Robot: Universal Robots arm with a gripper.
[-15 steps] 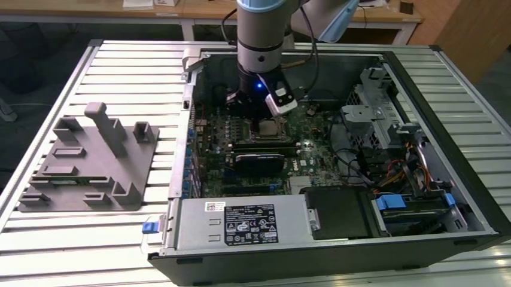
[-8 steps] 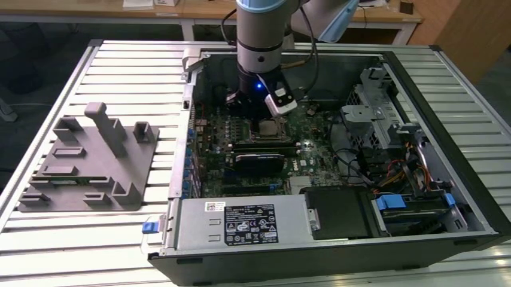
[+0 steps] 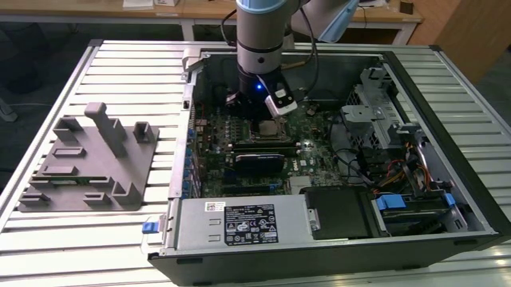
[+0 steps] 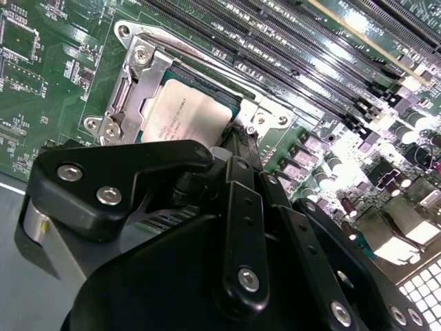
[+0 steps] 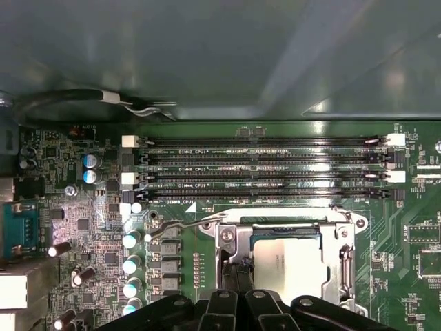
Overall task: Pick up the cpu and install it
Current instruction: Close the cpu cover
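The cpu [image 5: 296,265] lies flat in the motherboard socket, its silvery top plate framed by the metal socket bracket [image 5: 231,238]. It also shows in the second wrist view [image 4: 182,117] and, small, in the exterior view [image 3: 268,127]. My gripper [image 5: 236,274] hangs just above the socket's edge, beside the cpu. Its black fingertips [image 4: 238,141] stand together, shut, with nothing seen between them. In the exterior view the gripper [image 3: 262,116] reaches down into the open computer case. The socket's wire lever [image 5: 182,227] runs along the socket's side.
The open computer case [image 3: 447,119] lies on a slatted table. A grey fixture tray [image 3: 88,161] sits at the exterior view's left. A black heatsink block [image 3: 259,161], the power supply [image 3: 239,224], cables and a drive cage [image 3: 375,113] crowd the case. Memory slots [image 5: 262,169] run beside the socket.
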